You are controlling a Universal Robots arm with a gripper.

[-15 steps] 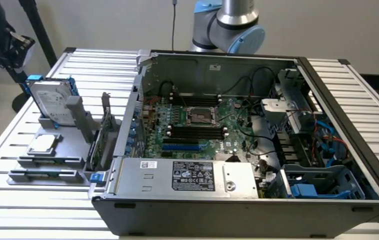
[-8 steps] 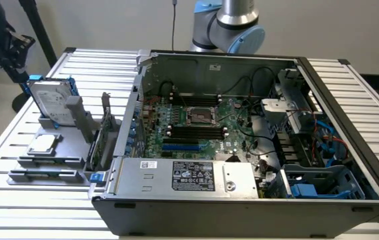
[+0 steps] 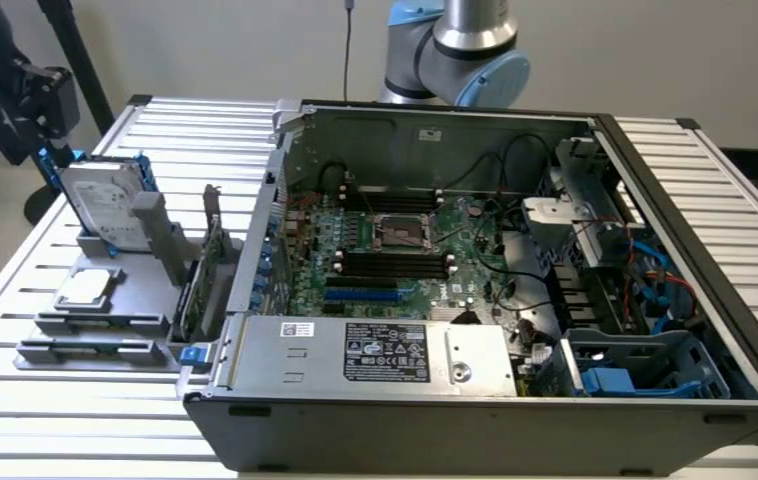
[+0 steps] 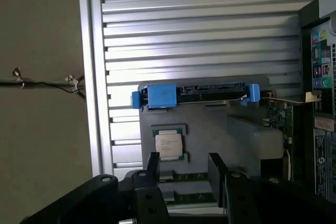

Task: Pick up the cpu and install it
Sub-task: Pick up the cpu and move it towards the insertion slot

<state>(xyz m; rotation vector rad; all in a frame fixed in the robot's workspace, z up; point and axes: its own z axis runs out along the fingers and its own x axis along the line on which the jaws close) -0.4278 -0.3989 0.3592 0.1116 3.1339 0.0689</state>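
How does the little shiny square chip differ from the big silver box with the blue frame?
The small square silver-topped chip is far smaller than the big silver rectangular hard drive. The chip lies flat on its grey holder; the hard drive stands on edge. The hard drive has a blue frame; the chip has none. Both have shiny metal faces and sit beside the open computer case.

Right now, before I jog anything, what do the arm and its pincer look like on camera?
In the exterior view the arm is a black, angular shape at the far left. In the wrist view the pincer is black all over: two flat, straight fingers on a matte body with angular linkages and small round bolt heads. I can make out no markings or cables on it.
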